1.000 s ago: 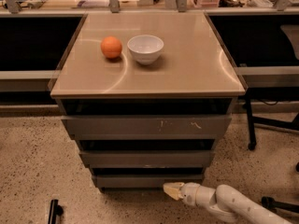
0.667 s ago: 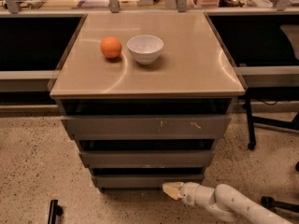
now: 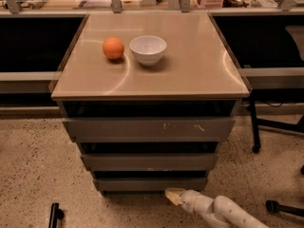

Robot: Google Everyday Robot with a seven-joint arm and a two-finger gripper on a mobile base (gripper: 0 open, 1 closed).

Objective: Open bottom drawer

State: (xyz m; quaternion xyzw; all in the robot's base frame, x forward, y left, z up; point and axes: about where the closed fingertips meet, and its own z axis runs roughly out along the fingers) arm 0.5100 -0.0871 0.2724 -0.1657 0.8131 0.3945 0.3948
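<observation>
The cabinet has three grey handleless drawer fronts. The bottom drawer (image 3: 150, 184) is the narrowest, lowest front, plain and closed flush with the others. My gripper (image 3: 172, 195) reaches in from the lower right on a white arm. Its pale tip sits just below and in front of the bottom drawer's lower edge, right of centre, close to the floor.
An orange (image 3: 113, 48) and a white bowl (image 3: 148, 49) stand on the tan cabinet top (image 3: 190, 65). The top drawer front (image 3: 148, 128) bears pale scratches; the middle front (image 3: 149, 162) lies below it. A chair base (image 3: 278, 206) stands at right. A black object (image 3: 55, 213) lies on the speckled floor at left.
The gripper has moved down, just below the bottom drawer's lower edge. The drawers have not moved.
</observation>
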